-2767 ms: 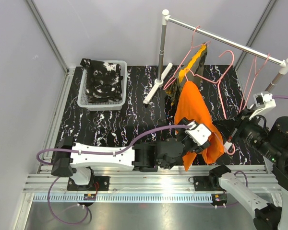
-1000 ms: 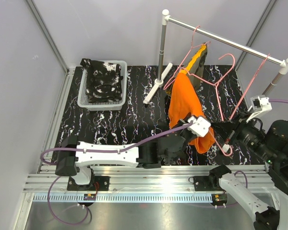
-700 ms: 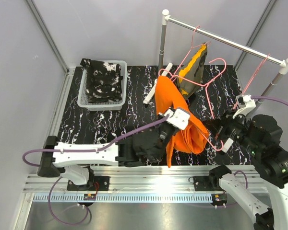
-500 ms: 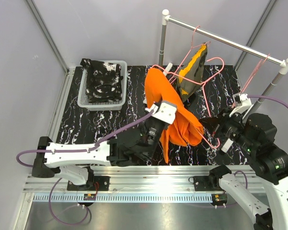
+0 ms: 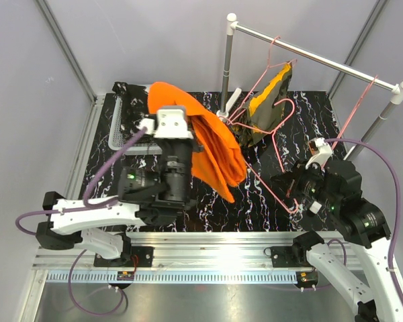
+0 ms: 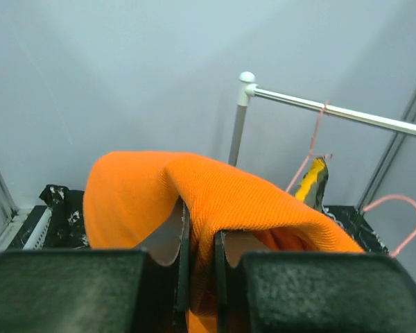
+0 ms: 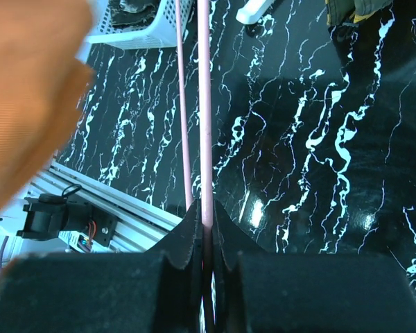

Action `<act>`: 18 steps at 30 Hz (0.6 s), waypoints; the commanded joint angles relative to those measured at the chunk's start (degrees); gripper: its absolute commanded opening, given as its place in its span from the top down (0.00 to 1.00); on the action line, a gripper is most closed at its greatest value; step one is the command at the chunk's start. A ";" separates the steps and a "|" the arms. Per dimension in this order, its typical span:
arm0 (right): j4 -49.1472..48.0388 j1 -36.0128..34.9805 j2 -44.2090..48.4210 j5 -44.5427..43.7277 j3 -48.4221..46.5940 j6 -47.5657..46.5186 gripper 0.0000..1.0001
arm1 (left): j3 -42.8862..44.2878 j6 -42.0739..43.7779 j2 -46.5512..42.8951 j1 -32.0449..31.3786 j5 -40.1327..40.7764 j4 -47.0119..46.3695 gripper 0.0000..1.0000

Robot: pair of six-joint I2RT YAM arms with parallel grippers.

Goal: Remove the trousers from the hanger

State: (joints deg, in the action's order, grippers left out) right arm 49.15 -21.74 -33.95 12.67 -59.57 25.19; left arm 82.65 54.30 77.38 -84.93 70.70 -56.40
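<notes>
My left gripper [image 6: 200,239] is shut on a fold of the plain orange trousers [image 6: 139,194]. It holds them high over the table's left half, and the cloth [image 5: 208,144] drapes down to the right of the left gripper [image 5: 169,111]. My right gripper [image 7: 204,215] is shut on the wire of a pink hanger [image 7: 204,104]. That hanger [image 5: 272,144] slants up from the right gripper [image 5: 289,184] toward the rail post. Its far end lies beside the orange cloth's edge. The camouflage trousers [image 5: 269,100] hang on another pink hanger on the rail.
A white basket [image 5: 114,134] with the black speckled trousers [image 5: 124,90] sits at the back left, partly hidden behind the orange cloth. The clothes rail [image 5: 322,64] crosses the back right on two posts. An empty pink hanger [image 5: 359,100] hangs near its right end.
My left gripper has carried the orange trousers up and to the left, from near the right gripper toward the basket. The right gripper has shifted slightly left with the hanger.
</notes>
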 commanded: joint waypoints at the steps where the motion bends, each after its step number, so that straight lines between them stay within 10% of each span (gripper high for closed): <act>1: -2.04 0.03 -0.06 -2.21 0.42 -1.72 1.00 | 4.10 1.77 -4.87 1.34 -2.67 -6.63 1.00; 12: 1.65 0.03 5.21 6.49 -11.70 -8.58 1.00 | 1.81 -32.31 -16.91 26.98 -5.56 43.95 1.00; 18: 5.61 -0.06 6.79 8.34 -20.66 -10.33 1.00 | 0.85 -38.30 -18.32 43.86 -16.54 56.22 1.00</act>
State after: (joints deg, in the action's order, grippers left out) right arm 53.54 -21.74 -27.77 18.37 -76.03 17.39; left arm 83.00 23.27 59.96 -46.63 66.19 -6.66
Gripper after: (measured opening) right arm 0.077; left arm 0.105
